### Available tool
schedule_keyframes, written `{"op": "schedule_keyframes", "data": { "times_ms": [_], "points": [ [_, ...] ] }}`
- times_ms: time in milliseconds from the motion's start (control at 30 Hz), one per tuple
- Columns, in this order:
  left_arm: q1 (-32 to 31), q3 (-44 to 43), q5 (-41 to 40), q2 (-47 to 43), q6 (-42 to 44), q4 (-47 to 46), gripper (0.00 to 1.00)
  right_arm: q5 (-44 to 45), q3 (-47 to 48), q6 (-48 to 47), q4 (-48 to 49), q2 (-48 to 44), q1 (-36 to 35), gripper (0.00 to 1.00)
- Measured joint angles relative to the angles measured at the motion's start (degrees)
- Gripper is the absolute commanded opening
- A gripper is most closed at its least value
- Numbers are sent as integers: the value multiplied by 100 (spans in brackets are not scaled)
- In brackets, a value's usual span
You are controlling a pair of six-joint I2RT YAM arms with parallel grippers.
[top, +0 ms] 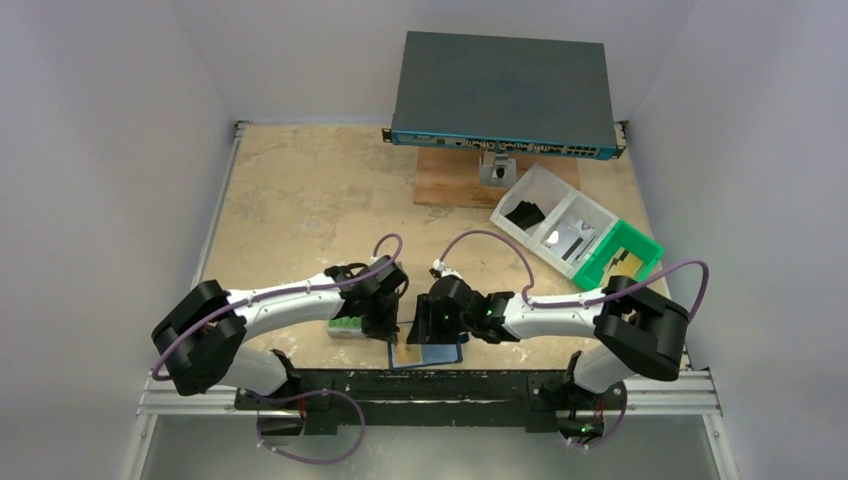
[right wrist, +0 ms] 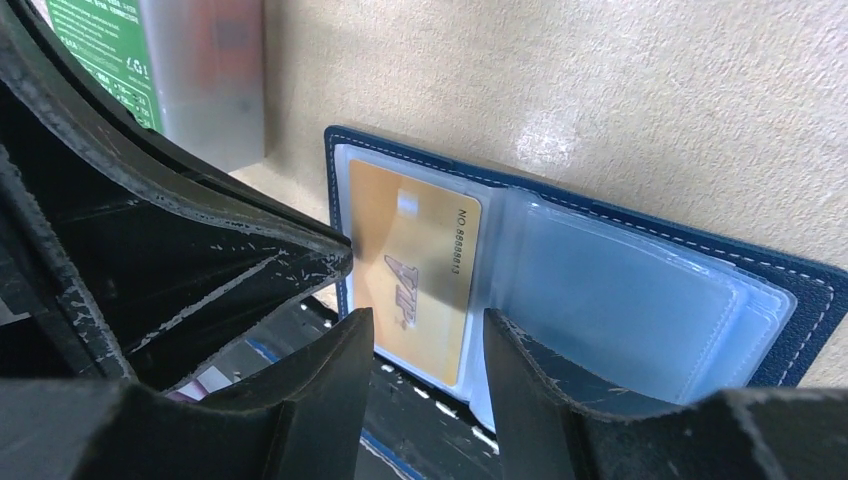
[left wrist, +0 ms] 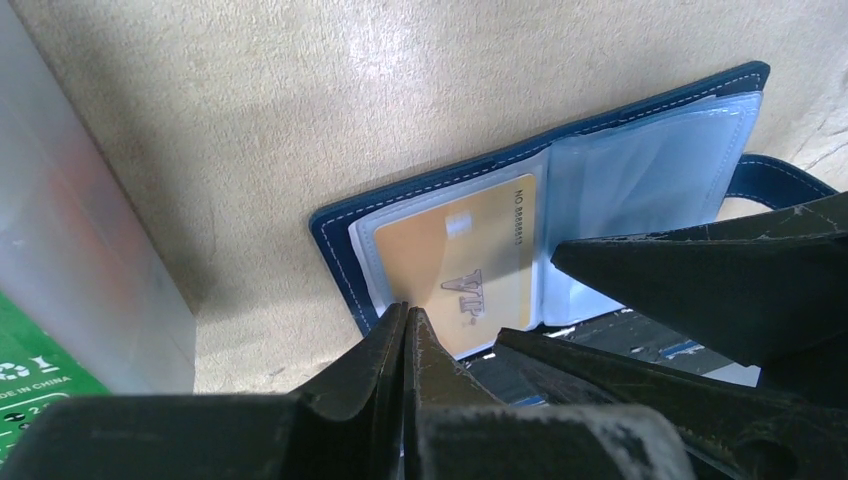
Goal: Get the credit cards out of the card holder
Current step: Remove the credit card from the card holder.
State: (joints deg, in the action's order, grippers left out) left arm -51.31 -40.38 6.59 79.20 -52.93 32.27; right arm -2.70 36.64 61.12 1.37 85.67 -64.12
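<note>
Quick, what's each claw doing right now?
Left gripper: jaws shut, tips at the card holder's edge.
Right gripper: jaws open, straddling the credit card's near edge.

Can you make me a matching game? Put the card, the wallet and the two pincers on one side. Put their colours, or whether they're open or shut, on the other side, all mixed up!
Things:
1. card
2. wallet
3. left pincer
4. right pincer

Clues:
A. fingers pressed together
B. gold
C. fingers apart
D. dark blue

Pairs: 1-B, 2-D, 3-A, 4-C.
</note>
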Motion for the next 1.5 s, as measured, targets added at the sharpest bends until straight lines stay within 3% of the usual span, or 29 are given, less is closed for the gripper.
{"op": "schedule_keyframes", "data": {
  "times_ms": [1133,1500],
  "points": [
    [-81,55,-81,177,-20,-55,0,-328,-391,149,782,87,195,42],
    [-214,-109,197,511,-264,-68,0,-752,-916,275,1674,94,514,36]
  ]
}}
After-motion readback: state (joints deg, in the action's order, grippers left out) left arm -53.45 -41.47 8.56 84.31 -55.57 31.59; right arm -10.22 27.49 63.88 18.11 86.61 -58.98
